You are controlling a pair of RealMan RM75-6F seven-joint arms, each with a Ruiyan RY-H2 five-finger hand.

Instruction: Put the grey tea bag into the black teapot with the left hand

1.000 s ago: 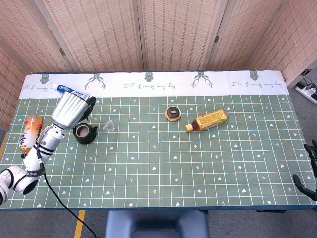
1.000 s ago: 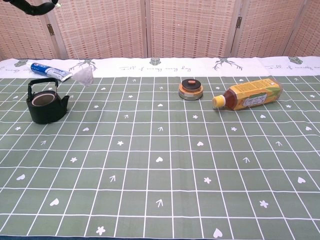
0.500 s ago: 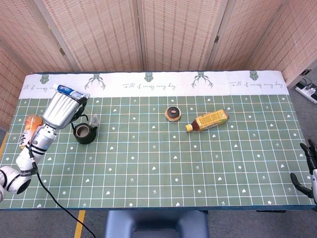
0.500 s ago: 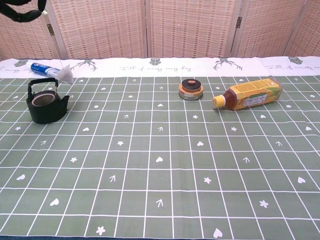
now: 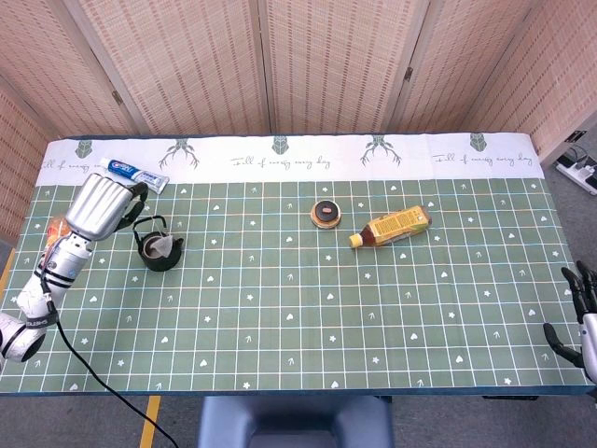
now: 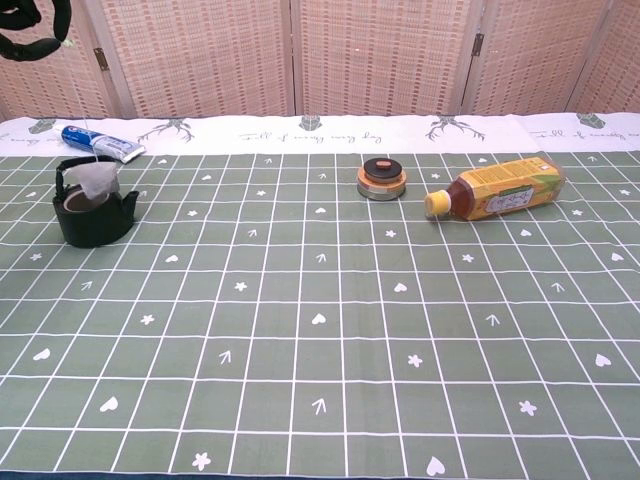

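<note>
The black teapot (image 5: pixel 157 252) (image 6: pixel 92 212) stands at the left of the green mat. The grey tea bag (image 5: pixel 166 245) (image 6: pixel 97 181) hangs on its string right at the teapot's mouth, its lower tip at or just inside the opening. My left hand (image 5: pixel 103 205) (image 6: pixel 35 18) is above and to the left of the pot, fingers curled, pinching the top of the string. My right hand (image 5: pixel 578 313) shows at the table's right front edge, fingers apart and holding nothing.
A toothpaste tube (image 5: pixel 136 172) (image 6: pixel 100 142) lies just behind the teapot. A round tin (image 5: pixel 326 214) (image 6: pixel 382 179) and a lying tea bottle (image 5: pixel 392 227) (image 6: pixel 500 190) are at centre right. An orange packet (image 5: pixel 54 229) lies under my left arm.
My left hand has moved left and lower, carrying the tea bag from right of the teapot to its mouth. The right hand has shifted slightly at the table edge.
</note>
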